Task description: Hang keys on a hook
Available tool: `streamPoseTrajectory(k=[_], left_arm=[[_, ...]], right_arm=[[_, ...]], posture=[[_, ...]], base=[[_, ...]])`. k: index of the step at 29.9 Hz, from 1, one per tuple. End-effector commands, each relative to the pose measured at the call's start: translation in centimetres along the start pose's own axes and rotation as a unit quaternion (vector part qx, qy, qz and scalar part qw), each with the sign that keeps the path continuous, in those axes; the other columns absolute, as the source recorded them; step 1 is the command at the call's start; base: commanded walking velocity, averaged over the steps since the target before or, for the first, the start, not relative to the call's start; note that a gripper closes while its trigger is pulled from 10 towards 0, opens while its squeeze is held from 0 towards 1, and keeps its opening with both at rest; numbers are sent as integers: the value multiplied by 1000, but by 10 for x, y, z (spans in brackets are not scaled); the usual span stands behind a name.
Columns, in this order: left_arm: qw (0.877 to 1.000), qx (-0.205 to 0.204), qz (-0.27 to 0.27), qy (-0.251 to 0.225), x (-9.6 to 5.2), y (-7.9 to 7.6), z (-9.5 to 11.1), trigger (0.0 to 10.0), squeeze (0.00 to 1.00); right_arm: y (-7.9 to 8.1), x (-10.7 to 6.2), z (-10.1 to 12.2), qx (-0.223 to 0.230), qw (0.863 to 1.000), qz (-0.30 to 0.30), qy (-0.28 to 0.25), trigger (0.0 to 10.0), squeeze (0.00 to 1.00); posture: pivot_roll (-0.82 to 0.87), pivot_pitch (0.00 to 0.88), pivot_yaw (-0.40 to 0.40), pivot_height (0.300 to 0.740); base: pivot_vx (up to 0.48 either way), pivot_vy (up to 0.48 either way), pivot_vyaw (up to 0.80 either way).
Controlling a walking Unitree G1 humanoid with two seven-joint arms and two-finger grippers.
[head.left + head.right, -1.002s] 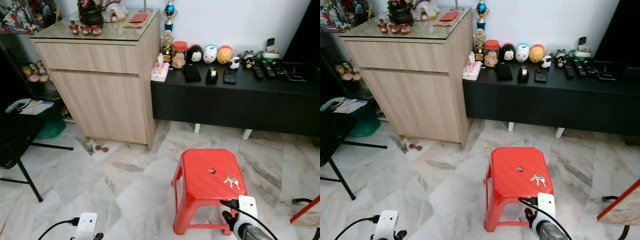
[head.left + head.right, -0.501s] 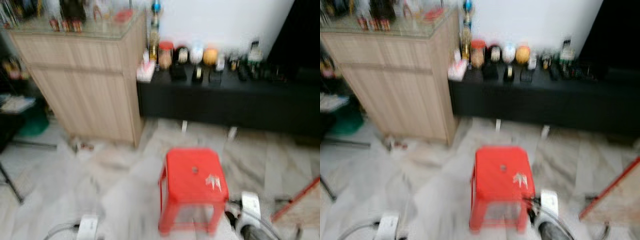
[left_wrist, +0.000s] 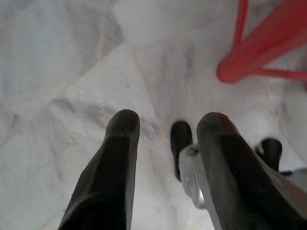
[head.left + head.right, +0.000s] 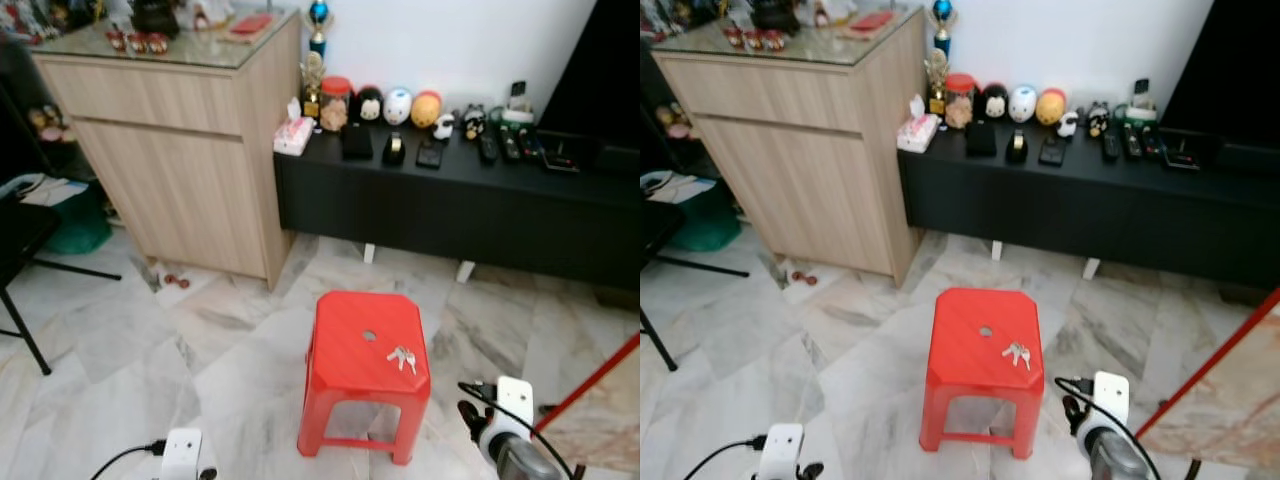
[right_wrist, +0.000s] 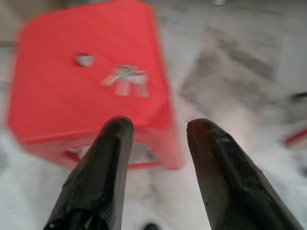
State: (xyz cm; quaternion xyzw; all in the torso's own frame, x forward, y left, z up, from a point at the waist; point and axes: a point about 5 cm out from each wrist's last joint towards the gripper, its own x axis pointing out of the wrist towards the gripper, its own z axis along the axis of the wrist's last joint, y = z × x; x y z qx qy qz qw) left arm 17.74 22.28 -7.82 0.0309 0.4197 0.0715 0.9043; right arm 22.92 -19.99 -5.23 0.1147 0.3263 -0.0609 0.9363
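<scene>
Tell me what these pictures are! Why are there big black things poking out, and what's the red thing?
They come from a walking robot's cameras. Two pictures are from its head, looking down at a room. Two are from its wrists, looking along its black fingers, which are the big black things. The red thing is a plastic stool on the marble floor. A small bunch of keys lies on top of it. The right tool is open, near the stool, holding nothing. The left tool is open too, hanging low over the floor. Behind stand a wooden cabinet and a black bench.

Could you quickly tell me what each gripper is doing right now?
Left gripper: open, empty, over the floor.
Right gripper: open, empty, short of the keys on the red stool.
</scene>
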Motion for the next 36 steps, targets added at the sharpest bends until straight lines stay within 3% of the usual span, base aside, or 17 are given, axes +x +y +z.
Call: streamPoseTrajectory(k=[1, 7, 13, 14, 15, 16, 19, 25, 29, 36], left_arm=[[1000, -5, 12, -7, -1, 3, -2, 10000, 0], [996, -32, 35, -80, -5, 4, 6, 10000, 0], [995, -20, 24, -93, -6, 2, 7, 10000, 0], [989, -26, 23, -141, -5, 5, 23, 10000, 0], [989, -26, 23, -141, -5, 5, 23, 10000, 0], [971, -41, 19, -234, -9, 11, 55, 10000, 0], [943, -47, 21, -328, -20, 14, 80, 10000, 0], [917, -25, 38, -395, -35, 18, 101, 10000, 0], [896, 3, 22, -444, -54, 10, 120, 10000, 0], [894, 1, 3, -449, -68, 6, 116, 10000, 0]], right_arm=[[-5, 1, 11, 3, 1000, -9, -24, 10000, 0], [-7, 4, 34, 3, 997, 5, -79, 10000, 0], [-7, 3, 49, -7, 992, 19, -122, 10000, 0], [-2, 2, 60, -23, 986, 33, -160, 10000, 0], [-2, 2, 60, -23, 986, 33, -160, 10000, 0], [3, 0, 68, -35, 980, 45, -190, 10000, 0], [9, -5, 75, -50, 972, 56, -224, 10000, 0], [15, -9, 71, -58, 970, 67, -228, 10000, 0], [18, -13, 71, -52, 969, 61, -233, 10000, 0], [15, -25, 72, -49, 965, 38, -256, 10000, 0]], posture=[[40, 0, -68, 740], [34, 0, -77, 740], [33, 0, -81, 740], [15, 0, -76, 740], [15, 0, -76, 740], [11, 0, -75, 740], [15, 0, -80, 740], [40, 0, -91, 740], [41, 0, -84, 740], [48, 0, -79, 740]], base=[[0, 0, 0], [0, 0, 0], [0, 0, 0], [0, 0, 0], [0, 0, 0], [0, 0, 0], [0, 0, 0], [0, 0, 0], [0, 0, 0], [0, 0, 0]])
